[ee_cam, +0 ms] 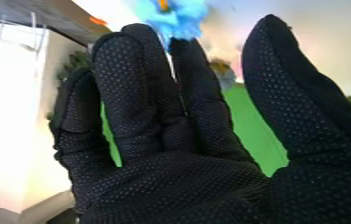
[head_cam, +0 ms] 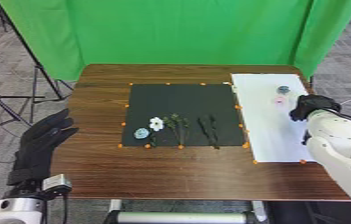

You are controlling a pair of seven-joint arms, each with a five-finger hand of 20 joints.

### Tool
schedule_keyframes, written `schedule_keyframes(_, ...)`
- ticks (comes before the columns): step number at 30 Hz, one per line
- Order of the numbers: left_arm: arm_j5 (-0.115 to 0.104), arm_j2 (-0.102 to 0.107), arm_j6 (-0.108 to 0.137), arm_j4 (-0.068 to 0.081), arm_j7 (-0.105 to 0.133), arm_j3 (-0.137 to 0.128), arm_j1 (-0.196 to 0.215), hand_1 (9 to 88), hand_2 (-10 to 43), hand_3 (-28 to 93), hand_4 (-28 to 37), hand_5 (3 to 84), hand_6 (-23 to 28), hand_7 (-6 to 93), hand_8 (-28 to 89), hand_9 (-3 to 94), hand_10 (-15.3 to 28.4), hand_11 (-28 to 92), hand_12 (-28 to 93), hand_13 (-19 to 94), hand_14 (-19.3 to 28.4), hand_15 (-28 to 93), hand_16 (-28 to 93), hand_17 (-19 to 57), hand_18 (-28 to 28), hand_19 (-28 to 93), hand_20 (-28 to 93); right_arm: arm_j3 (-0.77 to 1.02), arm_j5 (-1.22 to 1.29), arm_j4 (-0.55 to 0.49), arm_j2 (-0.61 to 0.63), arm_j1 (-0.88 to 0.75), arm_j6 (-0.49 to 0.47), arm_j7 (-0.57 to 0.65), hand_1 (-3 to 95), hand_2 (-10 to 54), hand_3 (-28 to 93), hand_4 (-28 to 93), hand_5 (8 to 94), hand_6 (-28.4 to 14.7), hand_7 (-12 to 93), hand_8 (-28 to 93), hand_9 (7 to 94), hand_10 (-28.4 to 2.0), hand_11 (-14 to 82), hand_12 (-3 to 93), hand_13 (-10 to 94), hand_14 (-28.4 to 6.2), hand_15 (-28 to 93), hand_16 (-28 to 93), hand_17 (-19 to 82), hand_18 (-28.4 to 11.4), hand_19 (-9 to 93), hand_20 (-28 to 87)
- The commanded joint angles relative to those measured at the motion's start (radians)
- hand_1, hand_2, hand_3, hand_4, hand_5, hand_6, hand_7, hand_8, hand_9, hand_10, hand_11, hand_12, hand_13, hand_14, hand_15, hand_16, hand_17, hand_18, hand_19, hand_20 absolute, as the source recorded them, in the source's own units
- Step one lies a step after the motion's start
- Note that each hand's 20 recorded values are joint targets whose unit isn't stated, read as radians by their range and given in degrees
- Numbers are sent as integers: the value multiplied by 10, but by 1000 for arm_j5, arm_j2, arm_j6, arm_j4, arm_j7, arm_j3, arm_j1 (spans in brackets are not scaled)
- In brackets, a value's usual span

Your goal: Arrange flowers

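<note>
Pink flower (head_cam: 279,100), we note, lies on the white sheet (head_cam: 274,135), near the right hand (head_cam: 312,105), fingers part open and empty. We advise a low, light pinch beneath the bloom, sparing petals. Left hand (head_cam: 36,142): fingers straight, at the bench's (head_cam: 189,175) left edge.

Head cam sat high, nr side, facing fwd & down over tabletop (head_cam: 163,172) to far green curtain (head_cam: 189,35). R wrist cam looked along R hand (head_cam: 312,106), v. close; both views shared R hand & curtain.
</note>
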Motion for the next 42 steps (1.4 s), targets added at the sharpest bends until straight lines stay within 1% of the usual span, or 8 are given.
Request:
schedule_keyframes(1, -16, 14, 7, 7, 30, 30, -10, 279, 13, 827, -211, 357, 71, 212, -128, 318, 179, 343, 99, 221, 240, 613, -126, -119, 203, 529, 105, -19, -28, 23, 21, 77, -14, -4, 290, -37, 870, -280, 501, -45, 202, -138, 550, -168, 241, 170, 531, -136, 758, 162, 250, -225, 870, 329)
schedule_keyframes(4, -11, 10, 5, 7, 27, 29, -10, 279, 13, 826, -211, 357, 72, 212, -128, 318, 180, 343, 99, 221, 240, 613, -126, -119, 203, 529, 105, -12, -26, 27, 32, 71, -27, 15, 289, -36, 871, -279, 498, -46, 199, -136, 544, -169, 241, 170, 530, -137, 758, 161, 250, -225, 870, 329)
schedule_keyframes(11, -21, 12, 9, 6, 41, 23, 4, 278, 13, 826, -209, 357, 71, 211, -128, 318, 179, 343, 99, 221, 240, 613, -127, -119, 203, 529, 105, 14, -15, 53, 31, 48, -67, 47, 288, -37, 868, -278, 485, -48, 193, -134, 533, -179, 231, 167, 525, -141, 758, 160, 245, -227, 868, 329)
schedule_keyframes(14, -18, 7, 6, 8, 35, 24, -2, 278, 13, 827, -209, 356, 71, 211, -128, 318, 179, 343, 99, 220, 240, 613, -127, -119, 203, 529, 105, 18, -14, 61, 26, 41, -67, 47, 288, -38, 867, -278, 483, -49, 192, -132, 532, -181, 228, 167, 523, -142, 758, 159, 245, -227, 868, 330)
schedule_keyframes(16, -25, 13, 10, 6, 45, 23, 7, 278, 13, 827, -209, 356, 71, 211, -128, 318, 179, 344, 99, 220, 240, 613, -127, -119, 203, 529, 105, 14, -21, 65, 17, 44, -71, 41, 288, -38, 867, -278, 484, -49, 191, -132, 533, -181, 227, 167, 522, -142, 758, 158, 245, -227, 868, 330)
schedule_keyframes(17, -19, 9, 6, 7, 35, 24, 1, 278, 13, 828, -208, 357, 71, 210, -128, 318, 180, 343, 99, 221, 240, 613, -127, -119, 203, 529, 105, 13, -22, 63, 17, 39, -68, 41, 288, -38, 867, -278, 484, -49, 191, -131, 532, -180, 227, 167, 522, -142, 758, 158, 245, -228, 868, 330)
schedule_keyframes(36, -11, 4, 0, 8, 17, 28, -13, 279, 14, 826, -209, 356, 71, 211, -128, 318, 180, 343, 99, 221, 240, 612, -127, -119, 204, 529, 105, -17, -29, 78, -34, 43, -78, 32, 294, -41, 869, -279, 487, -45, 194, -133, 533, -179, 226, 168, 522, -143, 760, 155, 243, -229, 867, 332)
schedule_keyframes(42, -10, -2, -6, 8, 9, 24, -13, 279, 14, 826, -208, 356, 71, 211, -128, 318, 180, 343, 100, 221, 239, 612, -127, -119, 204, 529, 104, -17, -28, 87, -46, 38, -86, 32, 320, -40, 857, -280, 521, -24, 204, -138, 576, -160, 231, 165, 537, -137, 755, 154, 245, -230, 864, 333)
